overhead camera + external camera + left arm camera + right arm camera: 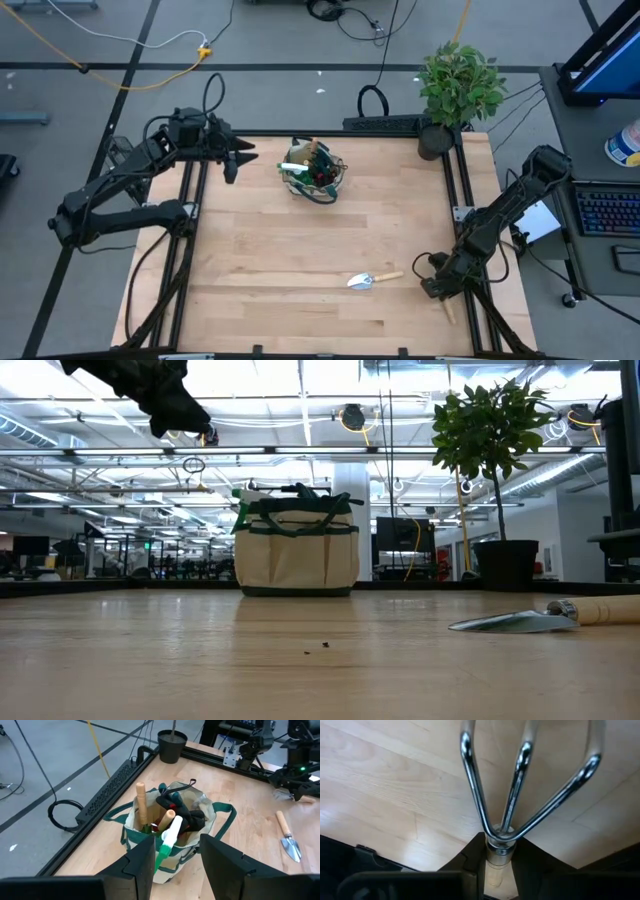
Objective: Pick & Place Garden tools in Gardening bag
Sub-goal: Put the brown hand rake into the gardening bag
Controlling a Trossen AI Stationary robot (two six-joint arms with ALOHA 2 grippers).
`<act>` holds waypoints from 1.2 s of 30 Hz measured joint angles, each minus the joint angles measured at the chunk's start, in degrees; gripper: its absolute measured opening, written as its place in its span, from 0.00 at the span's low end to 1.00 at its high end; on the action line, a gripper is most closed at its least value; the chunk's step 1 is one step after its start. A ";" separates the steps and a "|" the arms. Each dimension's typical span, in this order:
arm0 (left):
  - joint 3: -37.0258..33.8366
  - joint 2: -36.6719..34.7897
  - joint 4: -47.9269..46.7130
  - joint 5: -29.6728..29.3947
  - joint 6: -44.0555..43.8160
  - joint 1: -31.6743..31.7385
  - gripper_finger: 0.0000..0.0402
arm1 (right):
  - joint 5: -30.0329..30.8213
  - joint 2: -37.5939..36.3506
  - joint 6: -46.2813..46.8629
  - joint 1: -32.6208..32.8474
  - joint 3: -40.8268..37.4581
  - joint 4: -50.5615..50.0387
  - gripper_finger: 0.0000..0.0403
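Chrome tines of a rake [520, 785] fill the right wrist view, three prongs fanning away from a collar that sits pinched between the right end effector's [498, 857] dark fingers; the tool's long axis runs straight out from the wrist. From above, that right end effector [437, 284] is low at the worktop's [300, 260] right edge, and a wooden handle end sticks out beyond it toward the near edge. Just beside it lies a trowel [372, 280], flat on the wood, its long axis across the worktop: silver blade pointing left, wooden handle pointing right toward the right arm. The bag [318, 172] stands upright near the far edge, well apart from the trowel, already stuffed with tools: wooden handles, dark shears and a green-white item poke up and lean out of its mouth. The left end effector [240, 157] hovers above the worktop just left of the bag, its fingers partly apart and holding nothing. A potted plant [455, 90] stands at the far right corner.
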 joint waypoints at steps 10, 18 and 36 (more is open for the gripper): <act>0.00 0.00 0.47 0.08 1.08 -5.59 0.40 | 14.13 -5.86 -1.67 -0.85 4.99 4.80 0.15; -0.02 0.11 8.97 -0.26 0.18 -12.86 0.40 | 44.96 -12.33 -17.31 -5.25 5.11 23.01 0.15; 0.02 0.88 35.45 -7.12 20.59 -31.81 0.40 | 44.63 -1.91 -48.82 -26.90 5.05 71.57 0.15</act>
